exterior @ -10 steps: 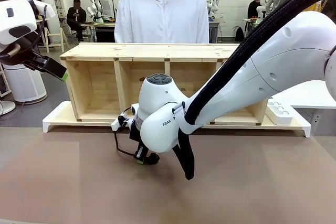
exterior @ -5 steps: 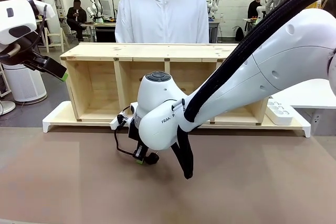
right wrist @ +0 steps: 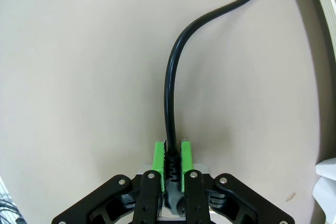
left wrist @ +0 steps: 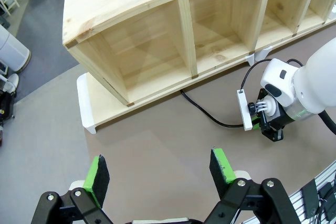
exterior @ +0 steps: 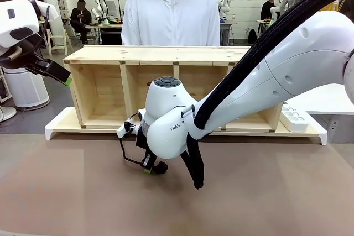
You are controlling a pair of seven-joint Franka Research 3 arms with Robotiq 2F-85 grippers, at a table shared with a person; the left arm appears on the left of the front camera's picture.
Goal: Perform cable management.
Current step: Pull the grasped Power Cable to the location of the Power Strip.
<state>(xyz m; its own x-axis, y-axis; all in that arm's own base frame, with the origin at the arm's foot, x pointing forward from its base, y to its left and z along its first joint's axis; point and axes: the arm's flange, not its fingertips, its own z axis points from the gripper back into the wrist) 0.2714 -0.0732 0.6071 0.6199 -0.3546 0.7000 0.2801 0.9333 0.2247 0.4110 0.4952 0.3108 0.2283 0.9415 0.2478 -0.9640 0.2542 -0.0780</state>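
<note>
Low over the surface (exterior: 83, 192) before the shelf (exterior: 155, 53), the right arm pointed down, right fingers (right wrist: 158, 156) clamped on the cable (right wrist: 170, 77), which curved off toward the shelf's base. High at the left, the left fingers (left wrist: 96, 174) hung open.

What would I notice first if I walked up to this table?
Probably the big white right arm, which reaches across the middle and dips low in front of the wooden shelf. Its fingers are pinched shut on the black cable, which curves away over the brown tabletop toward the shelf. A person in a white jacket stands right behind the shelf.
</note>
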